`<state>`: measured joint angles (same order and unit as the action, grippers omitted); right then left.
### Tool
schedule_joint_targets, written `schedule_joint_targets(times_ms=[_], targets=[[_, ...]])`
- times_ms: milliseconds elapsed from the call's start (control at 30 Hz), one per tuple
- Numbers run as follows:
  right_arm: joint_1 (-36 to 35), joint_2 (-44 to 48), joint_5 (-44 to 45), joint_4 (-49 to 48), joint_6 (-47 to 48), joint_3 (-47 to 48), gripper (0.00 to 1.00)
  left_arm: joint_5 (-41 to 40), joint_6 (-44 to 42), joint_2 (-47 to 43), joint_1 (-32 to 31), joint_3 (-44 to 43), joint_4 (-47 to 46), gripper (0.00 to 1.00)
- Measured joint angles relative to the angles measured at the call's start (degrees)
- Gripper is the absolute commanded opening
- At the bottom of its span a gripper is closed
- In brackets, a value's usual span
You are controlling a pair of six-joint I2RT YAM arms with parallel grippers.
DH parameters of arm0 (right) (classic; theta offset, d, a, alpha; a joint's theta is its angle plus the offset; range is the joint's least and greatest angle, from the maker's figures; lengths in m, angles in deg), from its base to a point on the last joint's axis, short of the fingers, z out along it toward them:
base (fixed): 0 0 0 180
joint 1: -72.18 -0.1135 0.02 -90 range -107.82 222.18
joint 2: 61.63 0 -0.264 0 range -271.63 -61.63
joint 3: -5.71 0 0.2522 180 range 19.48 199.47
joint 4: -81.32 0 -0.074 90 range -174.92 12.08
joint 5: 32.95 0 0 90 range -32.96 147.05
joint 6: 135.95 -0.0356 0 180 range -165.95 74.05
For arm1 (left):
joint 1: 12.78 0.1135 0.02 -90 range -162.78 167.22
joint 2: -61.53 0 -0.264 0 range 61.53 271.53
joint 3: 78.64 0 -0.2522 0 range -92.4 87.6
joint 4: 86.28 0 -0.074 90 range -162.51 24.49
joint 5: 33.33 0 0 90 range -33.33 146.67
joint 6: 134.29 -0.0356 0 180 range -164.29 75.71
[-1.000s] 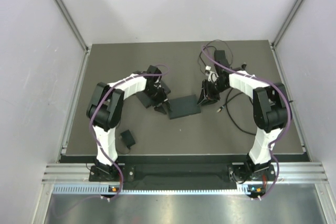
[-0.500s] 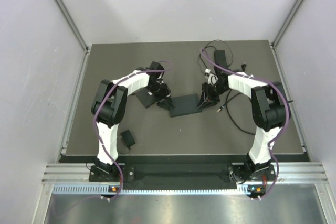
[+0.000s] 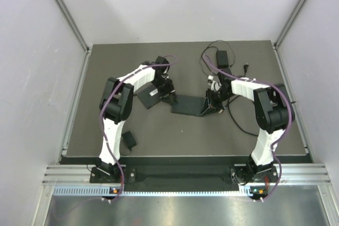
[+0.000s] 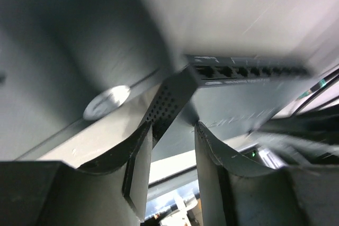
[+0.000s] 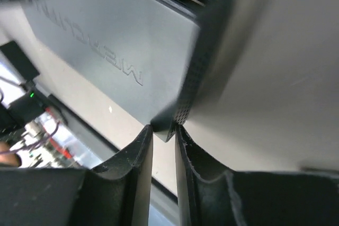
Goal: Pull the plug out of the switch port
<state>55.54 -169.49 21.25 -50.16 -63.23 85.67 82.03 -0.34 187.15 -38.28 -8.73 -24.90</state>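
Observation:
The switch (image 3: 189, 106) is a flat dark box in the middle of the mat, between both arms. In the left wrist view its port row (image 4: 249, 71) faces the camera, blurred. My left gripper (image 4: 172, 126) is part open around its perforated left corner (image 4: 161, 104), one fingertip on either side. My right gripper (image 5: 163, 128) is shut on the opposite corner of the switch (image 5: 106, 35), with the jaws narrow. In the top view the left gripper (image 3: 170, 97) and the right gripper (image 3: 211, 104) flank the box. I cannot make out the plug in any view.
A black cable (image 3: 241, 128) loops across the mat to the right of the switch. A black power brick (image 3: 222, 56) lies at the back. A small black adapter (image 3: 128, 140) lies front left. A dark flat plate (image 3: 150, 95) with a white label lies under the left arm.
The left gripper travelled right and back onto the switch's left corner. The switch turned a little between the arms. The right jaws narrowed onto its right corner.

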Motion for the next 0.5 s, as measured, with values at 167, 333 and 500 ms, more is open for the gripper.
schedule_joint_targets(times_ms=[167, 333, 500], targets=[[-1.5, 1.2, -6.3, -0.7, -1.4, -5.2, 0.19, -1.0, -0.8, 4.8, -0.5, -9.2, 1.0, 0.41], [-4.0, 2.6, -8.0, 3.0, -0.7, -4.7, 0.27, -3.8, -3.5, 5.7, -2.1, -14.1, 2.8, 0.43], [-3.2, 3.5, -4.0, 8.1, 1.1, 5.7, 0.39, -7.3, -5.4, -0.1, -1.5, -8.9, 4.9, 0.43]])
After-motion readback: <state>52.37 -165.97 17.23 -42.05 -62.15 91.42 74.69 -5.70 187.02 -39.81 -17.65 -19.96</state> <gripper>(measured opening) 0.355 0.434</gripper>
